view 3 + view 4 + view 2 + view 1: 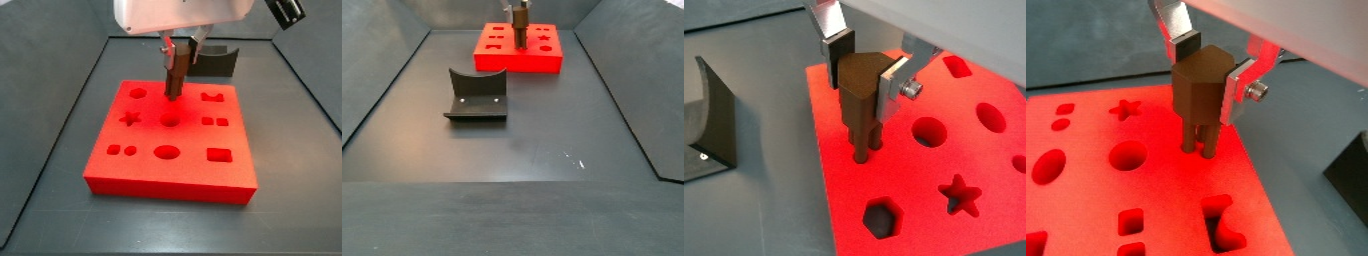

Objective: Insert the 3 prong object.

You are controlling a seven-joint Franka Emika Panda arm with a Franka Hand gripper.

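In a side view the fixture [476,95] stands on the dark bench [543,140], well apart from the red block [520,50]. Over that block the gripper [865,72] has its jaws clamped on the upright 3 prong object [861,105], whose rod tips touch the block's top.

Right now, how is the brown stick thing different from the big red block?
The 3 prong object is brown, slim and upright, clamped in the end effector. The red block is wide, flat and lies on the floor, full of shaped holes. The object's prongs touch the block's top. Both look like plain solid pieces.
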